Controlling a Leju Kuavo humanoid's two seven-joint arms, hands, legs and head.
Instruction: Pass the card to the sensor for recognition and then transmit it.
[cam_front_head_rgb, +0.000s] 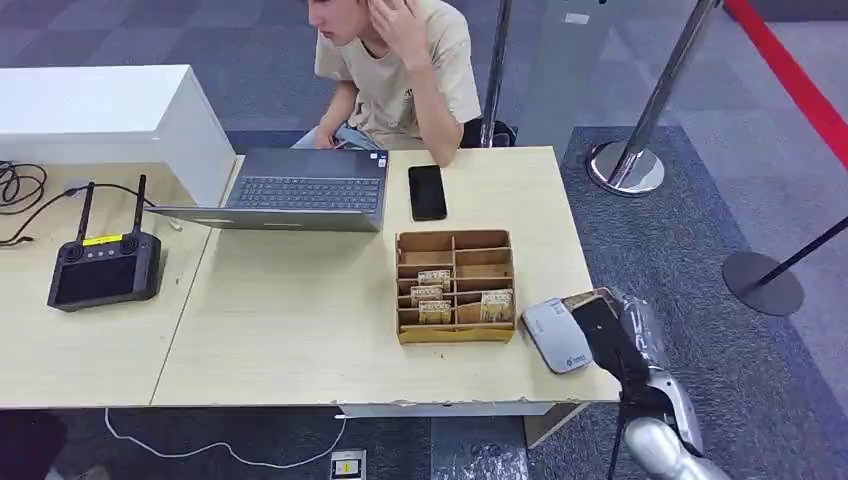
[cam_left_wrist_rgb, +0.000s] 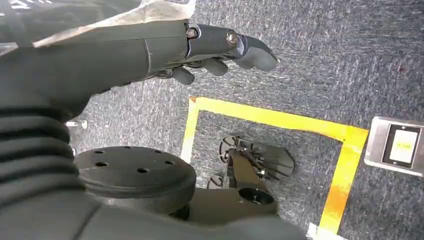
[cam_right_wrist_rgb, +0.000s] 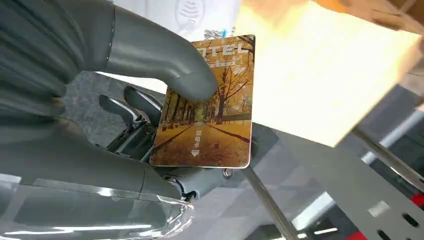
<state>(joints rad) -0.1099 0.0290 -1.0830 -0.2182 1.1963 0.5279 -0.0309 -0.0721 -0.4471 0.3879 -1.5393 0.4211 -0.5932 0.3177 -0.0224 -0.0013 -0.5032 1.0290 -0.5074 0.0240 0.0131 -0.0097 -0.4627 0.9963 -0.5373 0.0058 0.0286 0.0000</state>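
Holding the card (cam_right_wrist_rgb: 207, 112) between my thumb and the darker fingers behind it, my right hand (cam_front_head_rgb: 612, 338) sits at the table's (cam_front_head_rgb: 300, 320) right front corner, at about 4 o'clock in the head view. The card shows a golden avenue of trees and part of the printed word "OTEL"; in the head view its brown edge (cam_front_head_rgb: 590, 298) sticks out just above my palm. The thumb presses on its face and covers one upper corner.

The sensor (cam_front_head_rgb: 557, 335), a small grey-white box, lies flat on the table just beside my right hand, at its 9 o'clock. I cannot tell if the card touches it. At 9 o'clock from the sensor stands a cardboard sorting box (cam_front_head_rgb: 456, 286) with several compartments; more cards stand in the compartments near its front. Beyond the box, toward 12 o'clock, lie a black phone (cam_front_head_rgb: 427, 192) and an open laptop (cam_front_head_rgb: 290, 190), and a person (cam_front_head_rgb: 400, 70) in a beige shirt sits behind them. At 9 o'clock on the neighbouring table rests a black remote controller (cam_front_head_rgb: 103, 268) with two antennas.

My left hand (cam_left_wrist_rgb: 220, 50) hangs over grey carpet with yellow floor tape (cam_left_wrist_rgb: 270, 117); its fingers are stretched out nearly straight and hold nothing.
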